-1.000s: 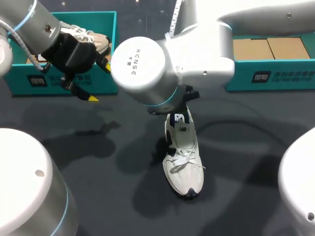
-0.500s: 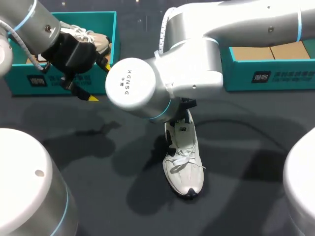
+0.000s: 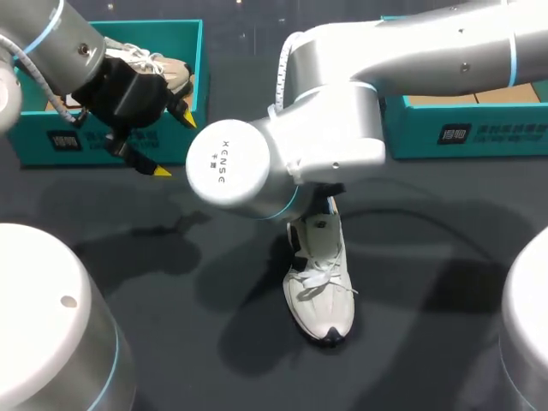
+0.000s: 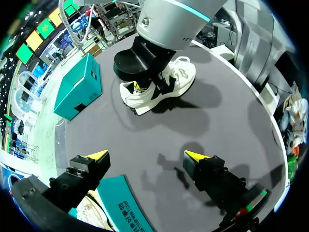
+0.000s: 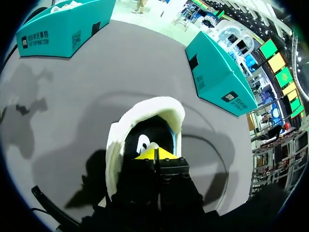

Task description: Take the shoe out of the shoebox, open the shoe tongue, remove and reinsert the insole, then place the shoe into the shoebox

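The shoe (image 3: 318, 282) is out of the box and lies on the dark surface (image 3: 445, 282) at the middle of the frame, sole down, toe toward the lower edge. The right arm comes in from the upper right and hangs over its heel, hiding the opening from above. In the right wrist view the right claw (image 5: 155, 153) is clenched, its yellow tips pressed together just inside the shoe's opening, under the padded heel collar. Whether a thin edge of the insole is pinched between them cannot be made out.

The left claw (image 4: 146, 155) is released, fingers wide apart and holding nothing. It hovers at the upper left, in front of the teal shoebox (image 3: 111, 141), where a second shoe (image 3: 154, 64) lies. Another teal box (image 3: 462, 128) sits at the upper right.

This looks like the insole step. The next move probably calls for a slow push down and in to seat the insole. The free left claw could pin the toe so the shoe does not slide.
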You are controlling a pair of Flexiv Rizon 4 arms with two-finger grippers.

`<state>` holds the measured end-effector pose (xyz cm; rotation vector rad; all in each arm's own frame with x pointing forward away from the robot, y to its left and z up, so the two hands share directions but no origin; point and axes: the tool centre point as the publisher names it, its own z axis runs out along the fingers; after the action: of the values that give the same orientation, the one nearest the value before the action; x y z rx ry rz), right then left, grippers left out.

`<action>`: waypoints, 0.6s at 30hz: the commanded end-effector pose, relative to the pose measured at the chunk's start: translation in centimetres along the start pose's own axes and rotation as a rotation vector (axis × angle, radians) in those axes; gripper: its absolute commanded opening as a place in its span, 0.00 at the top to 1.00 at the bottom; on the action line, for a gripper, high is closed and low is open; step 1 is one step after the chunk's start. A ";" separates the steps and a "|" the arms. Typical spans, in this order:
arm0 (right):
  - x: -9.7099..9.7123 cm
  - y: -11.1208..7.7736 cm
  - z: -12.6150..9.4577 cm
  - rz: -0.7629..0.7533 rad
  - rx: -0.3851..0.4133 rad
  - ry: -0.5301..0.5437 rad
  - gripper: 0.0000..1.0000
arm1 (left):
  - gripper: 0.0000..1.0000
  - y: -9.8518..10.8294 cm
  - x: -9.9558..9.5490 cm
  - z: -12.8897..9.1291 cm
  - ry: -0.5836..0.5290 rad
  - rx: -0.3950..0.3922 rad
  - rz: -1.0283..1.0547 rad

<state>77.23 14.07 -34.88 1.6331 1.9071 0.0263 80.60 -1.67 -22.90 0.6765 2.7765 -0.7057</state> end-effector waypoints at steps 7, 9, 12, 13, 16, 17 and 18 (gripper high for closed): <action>-0.6 -1.2 0.4 0.027 -0.013 -0.094 1.00 | 0.00 0.0 0.1 -0.1 0.000 -0.003 0.001; -0.3 -1.3 1.1 0.017 -0.002 -0.094 1.00 | 0.00 0.0 0.1 -0.1 0.000 -0.003 0.001; 0.1 -1.5 2.0 0.003 0.022 -0.086 1.00 | 0.00 0.0 0.1 -0.1 0.000 -0.003 0.001; 0.3 -1.6 2.2 -0.003 0.030 -0.082 1.00 | 0.00 0.0 0.1 -0.1 0.000 -0.003 0.001; 0.9 -2.0 2.7 -0.018 0.047 -0.066 1.00 | 0.00 0.0 0.1 -0.1 0.000 -0.003 0.001; 1.1 -2.1 2.8 -0.023 0.053 -0.058 1.00 | 0.00 0.0 0.1 -0.1 0.000 -0.003 0.001; 1.3 -2.2 2.8 -0.028 0.058 -0.049 1.00 | 0.00 0.0 0.1 -0.1 0.000 -0.003 0.001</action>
<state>76.47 13.14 -37.34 1.6315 1.9100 -0.0697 80.59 -1.67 -22.90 0.6765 2.7765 -0.7057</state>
